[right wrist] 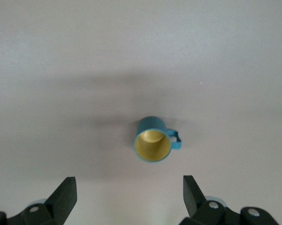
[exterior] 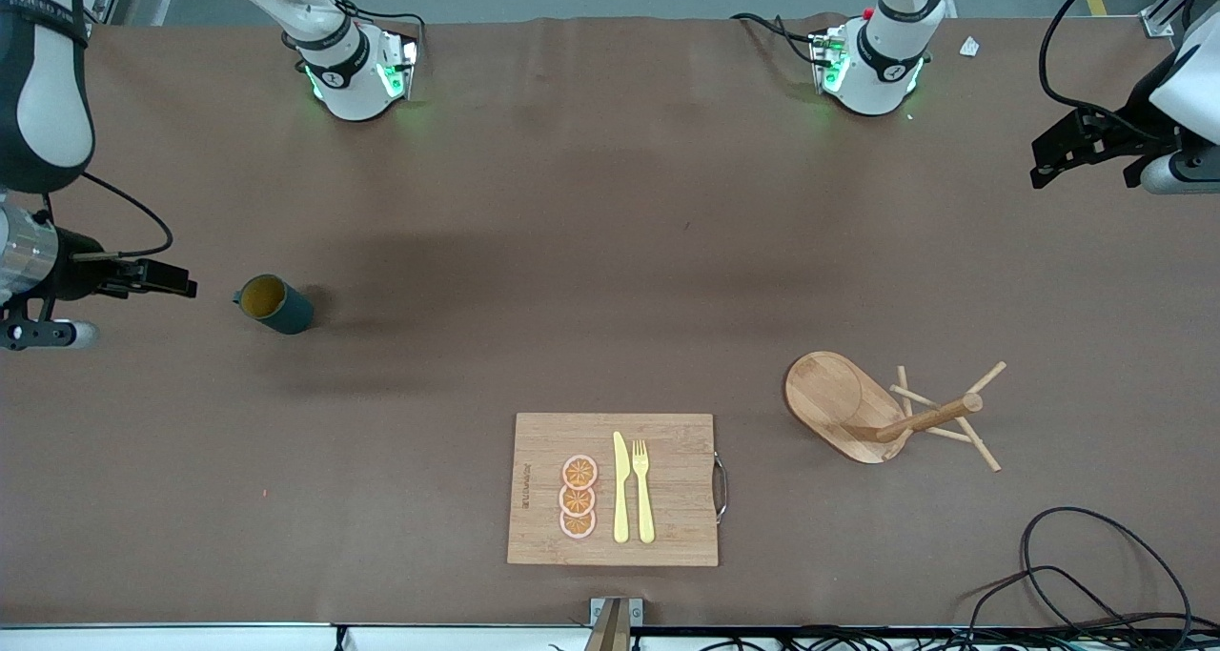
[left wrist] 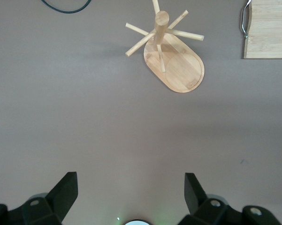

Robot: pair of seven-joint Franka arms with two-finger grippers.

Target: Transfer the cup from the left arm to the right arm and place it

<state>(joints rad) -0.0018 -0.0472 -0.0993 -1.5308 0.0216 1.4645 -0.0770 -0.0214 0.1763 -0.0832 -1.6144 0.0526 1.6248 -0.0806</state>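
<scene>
1. The cup (exterior: 274, 304) stood upright on the table (exterior: 610, 203), mouth up and tan-yellow inside showing. It was at mid-height in the front view, toward the right arm's end, with nothing touching it. In the right wrist view the cup (right wrist: 153, 140) sat at the centre of the frame, its loop handle clear of the fingers.
2. The right gripper (exterior: 176, 281) hung at the frame's edge on its own end of the table, just beside the cup but apart from it. Its jaws were spread wide and empty, as the right wrist view (right wrist: 129, 197) confirmed.
3. The left gripper (exterior: 1053, 155) hung in the upper corner of the front view at the left arm's end, well apart from the cup. Its jaws were likewise spread and empty (left wrist: 131, 197), and that arm waited.
4. A wooden peg rack (exterior: 886, 408) stood low in the frame toward the left arm's end. A cutting board (exterior: 667, 537) sat at lower centre, carrying orange slices (exterior: 579, 497), a knife (exterior: 620, 489) and a fork (exterior: 643, 489).
5. Judgement: with the cup free-standing at the right arm's end and both grippers released, the placing step looked done.
6. The next move would call only for the right arm to draw away without nudging the cup.
</scene>
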